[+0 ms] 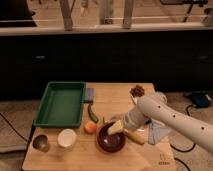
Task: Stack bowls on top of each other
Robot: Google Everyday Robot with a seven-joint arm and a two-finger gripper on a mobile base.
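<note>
- My arm (172, 116), white with small dark dots, comes in from the right side and bends down toward the front of the wooden table (125, 102).
- My claw (122, 131) is low over the right half of the maroon bowl (107, 142), its pale yellow end above the bowl's opening and right rim.
- Claw state: I cannot tell whether it is apart, together or clamped on anything. I also cannot tell whether it touches the bowl.
- The maroon bowl is the largest. It sits upright on the table near the front edge, about mid-width.
- The white bowl (66, 138) is smaller and upright. It stands to the left of the maroon bowl, apart from it.
- The grey metal bowl (40, 142) is the smallest. It stands just beside the white bowl on its left, at the front-left corner.
- All three bowls stand separately in a rough row, and none sits inside another.
- An orange round item (90, 128) lies between the white and maroon bowls, slightly behind them.
- A green elongated item (92, 112) lies just behind the orange one.
- A green tray (60, 104) sits at the back left, with a grey block (89, 94) against its right side.
- A reddish-brown item (137, 91) sits near the back right.
- A pale blue cloth (159, 132) lies under my arm, to the right of the maroon bowl.
</note>
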